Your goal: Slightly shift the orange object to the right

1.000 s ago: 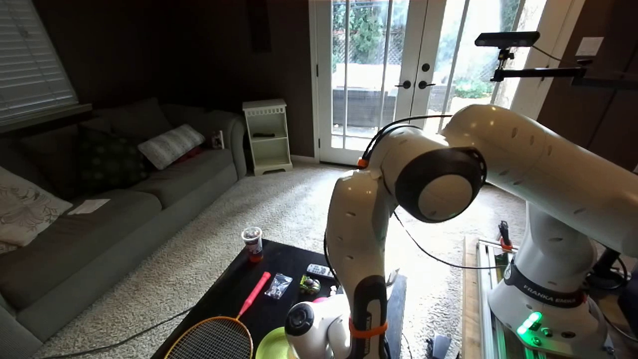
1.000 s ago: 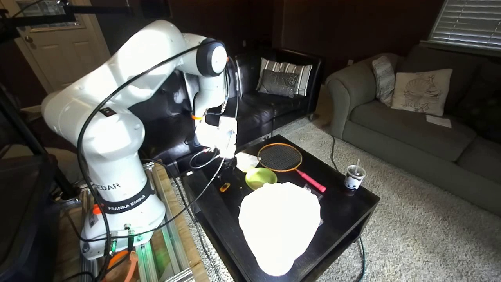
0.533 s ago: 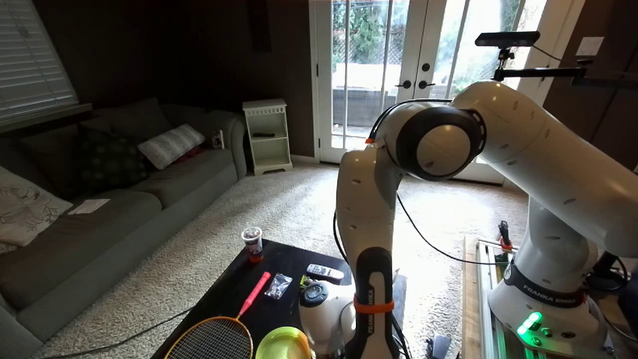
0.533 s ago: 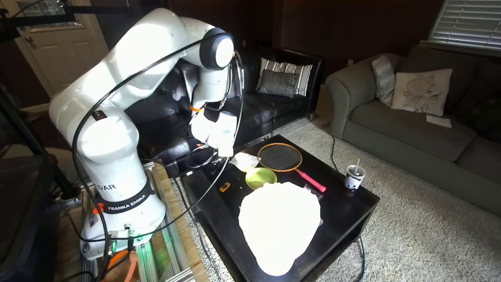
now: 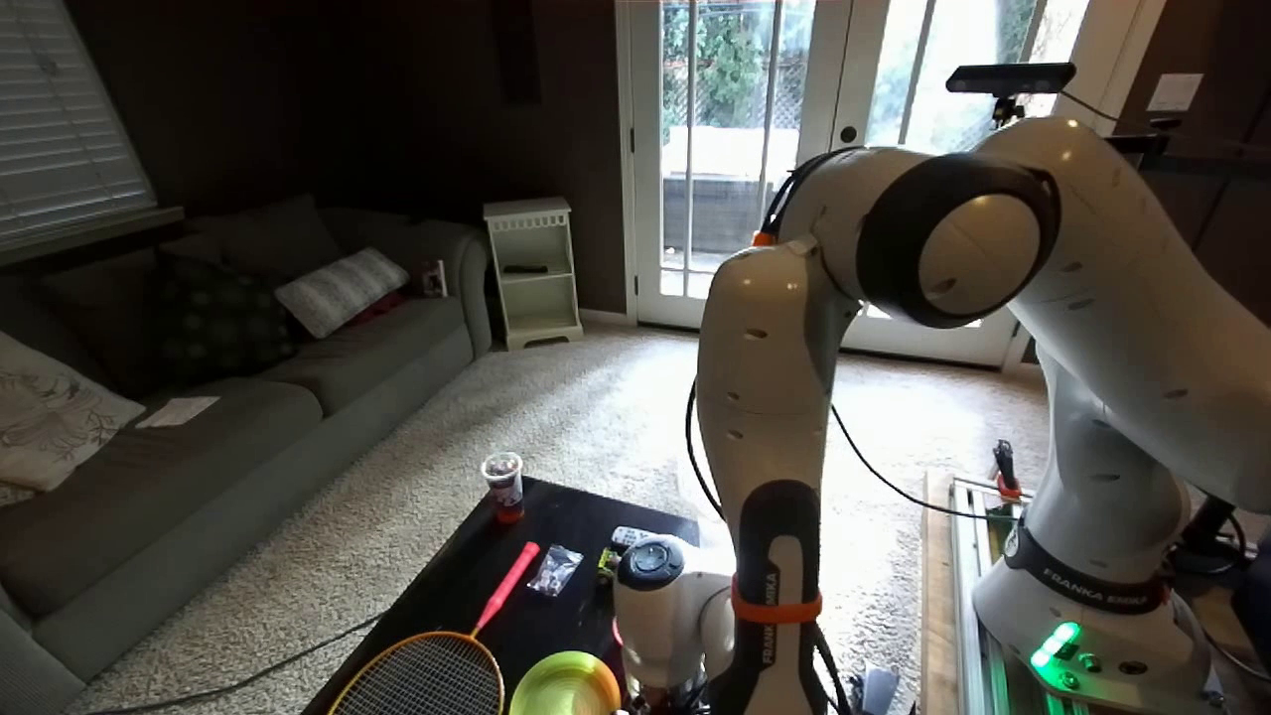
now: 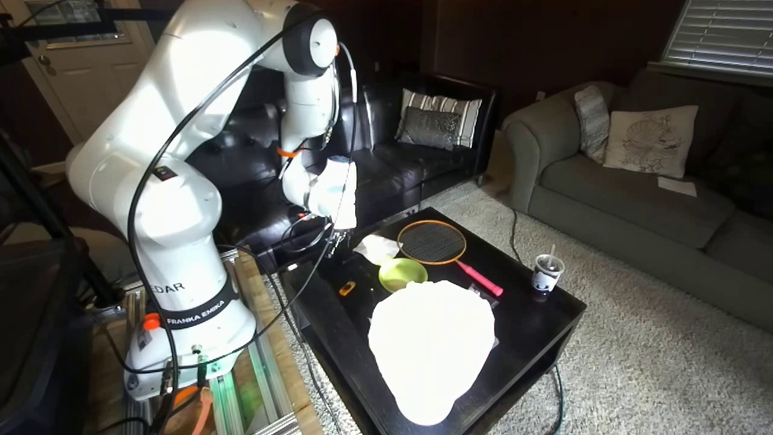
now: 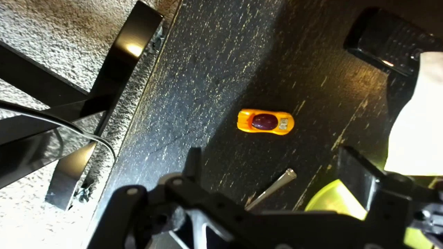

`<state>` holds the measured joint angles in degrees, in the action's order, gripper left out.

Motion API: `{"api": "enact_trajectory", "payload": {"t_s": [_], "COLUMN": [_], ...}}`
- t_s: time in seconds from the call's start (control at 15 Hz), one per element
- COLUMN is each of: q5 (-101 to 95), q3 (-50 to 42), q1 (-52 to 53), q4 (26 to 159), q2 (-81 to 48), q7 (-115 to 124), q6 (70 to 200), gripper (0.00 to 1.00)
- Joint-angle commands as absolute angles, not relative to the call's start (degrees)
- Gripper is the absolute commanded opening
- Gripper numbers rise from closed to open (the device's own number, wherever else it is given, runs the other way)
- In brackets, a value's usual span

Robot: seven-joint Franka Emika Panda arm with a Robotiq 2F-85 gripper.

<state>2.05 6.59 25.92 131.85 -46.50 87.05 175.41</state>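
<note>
1. The orange toy car (image 7: pixel 265 121) lies on the black desk (image 7: pixel 200 76), in from the edge that slants down the left of the wrist view; past that edge is carpet (image 7: pixel 31 20).
2. A stretch of dark desktop spans from car to edge. Near the car is a thin metal rod (image 7: pixel 271 188); the green bowl (image 7: pixel 335 199) is lower right, and a white item (image 7: pixel 415 124) and a black box-like thing (image 7: pixel 384 41) lie farther right.
3. The jaws stand wide apart, gripping nothing, raised above the desk. The car shows beyond their tips, untouched.
4. "FRANKA EMIKA" reads on the robot base (image 5: pixel 1112 618) in both exterior views; "EDAR" shows above it in an exterior view.
5. The car's pale sticker (image 7: pixel 283 123) is too small to read.
</note>
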Motion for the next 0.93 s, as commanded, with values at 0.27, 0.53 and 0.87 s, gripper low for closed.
{"api": "enact_trajectory", "payload": {"t_s": [0.27, 0.53, 0.87], "q5": [5.1, 5.5, 5.4], "q3": [-6.2, -6.6, -6.9], "q1": [43.0, 43.6, 43.7], "q4": [140.3, 139.0, 139.4], "q2": [-33.4, -34.7, -34.4], "q7": [86.8, 85.9, 85.9], "q6": [174.5, 175.2, 175.2], "gripper": [1.0, 1.0, 1.0]}}
